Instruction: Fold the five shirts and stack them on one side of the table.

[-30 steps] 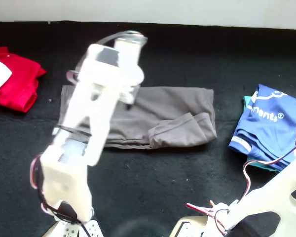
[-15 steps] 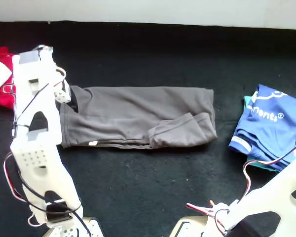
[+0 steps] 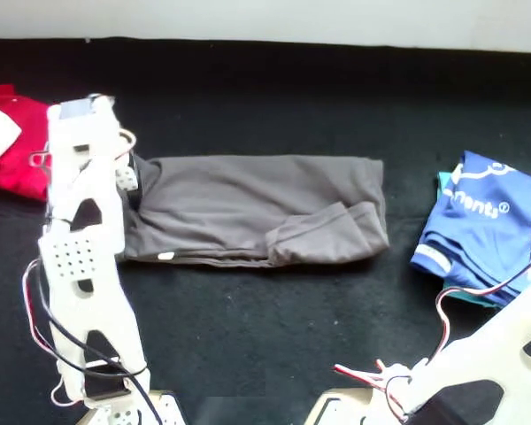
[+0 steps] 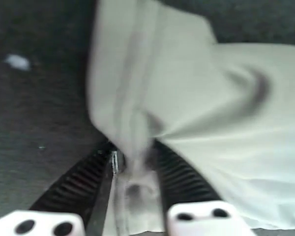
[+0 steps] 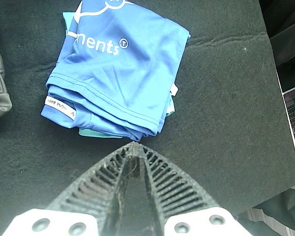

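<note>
High view: left hand (image 3: pixel 127 181) swung to grey shirt (image 3: pixel 265 202) edge, grasping it; right hand (image 5: pixel 133 146) clenched.

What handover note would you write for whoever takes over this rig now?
Left gripper: shut on the grey shirt's end nearest the red shirt.
Right gripper: shut, empty, near the blue shirt.
Grey shirt lies mid-table, partly folded. Blue shirt sits folded on a teal shirt at the right; red shirt at the left.
Left to do: finish grey, stack all on one side.
</note>
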### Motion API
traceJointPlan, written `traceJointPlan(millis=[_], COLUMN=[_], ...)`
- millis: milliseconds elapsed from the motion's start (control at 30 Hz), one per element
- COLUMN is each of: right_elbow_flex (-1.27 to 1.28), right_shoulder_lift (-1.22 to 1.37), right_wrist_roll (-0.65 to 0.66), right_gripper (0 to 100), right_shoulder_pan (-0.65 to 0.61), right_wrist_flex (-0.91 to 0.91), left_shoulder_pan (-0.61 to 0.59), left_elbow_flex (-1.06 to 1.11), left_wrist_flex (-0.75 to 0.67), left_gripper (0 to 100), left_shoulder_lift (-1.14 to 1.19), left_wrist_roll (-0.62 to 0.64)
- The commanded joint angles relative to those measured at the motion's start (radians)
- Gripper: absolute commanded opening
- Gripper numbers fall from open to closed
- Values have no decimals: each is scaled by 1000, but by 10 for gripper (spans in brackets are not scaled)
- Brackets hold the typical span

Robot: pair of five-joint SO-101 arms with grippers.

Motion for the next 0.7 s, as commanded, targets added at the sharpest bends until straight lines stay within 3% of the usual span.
traceJointPlan(millis=[0, 133, 267, 667], right_elbow_flex=[-10, -8, -5, -1], right_shoulder_lift=[-18, -18, -18, -15], right_wrist_roll=[14, 14, 12, 6], right_gripper=[9, 9, 9, 9], right_shoulder_pan=[-1, -2, -7, -10], right_wrist_flex=[8, 8, 8, 8], left_shoulder_pan=[1, 19, 79, 452], left_elbow_flex=[-107, -239, -226, 197], left_wrist_flex=[86, 147, 150, 149], left_gripper=[6, 6, 6, 6], left_shoulder_lift=[-12, -58, -183, -670], left_wrist_roll=[-11, -5, -3, -2])
